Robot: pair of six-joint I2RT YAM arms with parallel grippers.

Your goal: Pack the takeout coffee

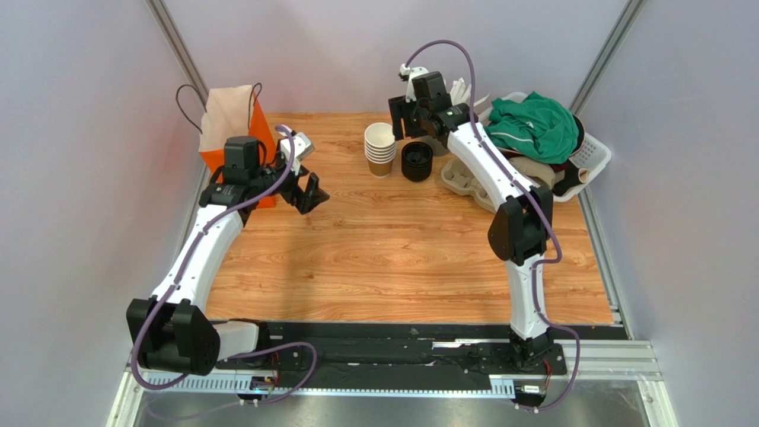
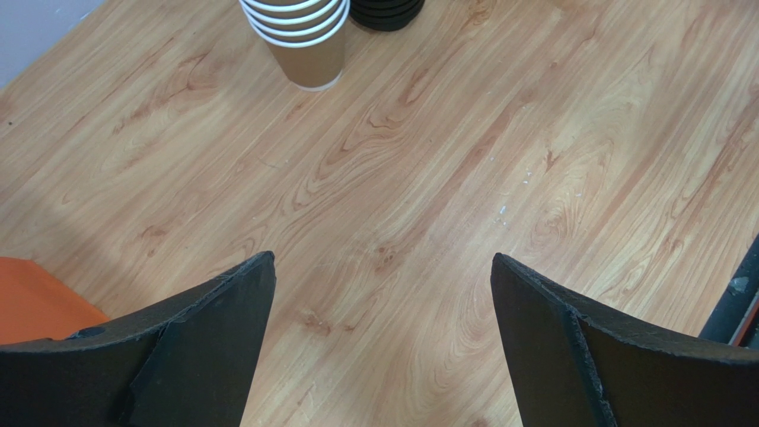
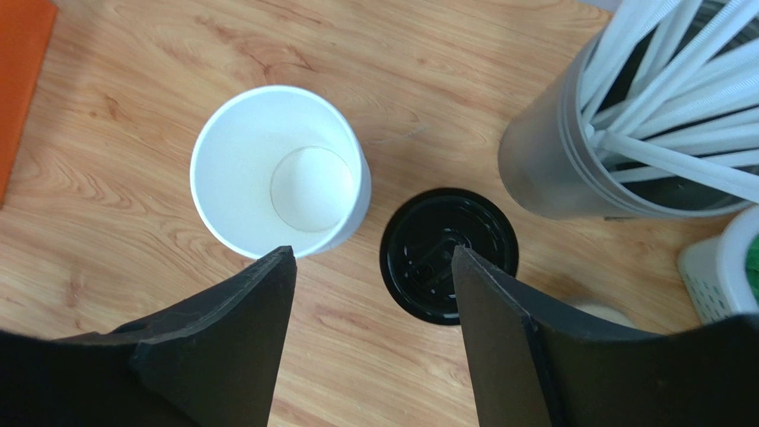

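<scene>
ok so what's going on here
Two robot arms are set to pack a takeout coffee. The right hand hangs open above the stack of paper cups and the stack of black lids, holding nothing. The left hand is open too, over the table beside the orange bag. No lidded cup is in view.

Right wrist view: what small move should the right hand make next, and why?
Probably a short shift toward the stack of cups, then down. The right hand hovers open with its gap between the cups and the stack of black lids, gripping neither, and the top cup has no lid.
</scene>
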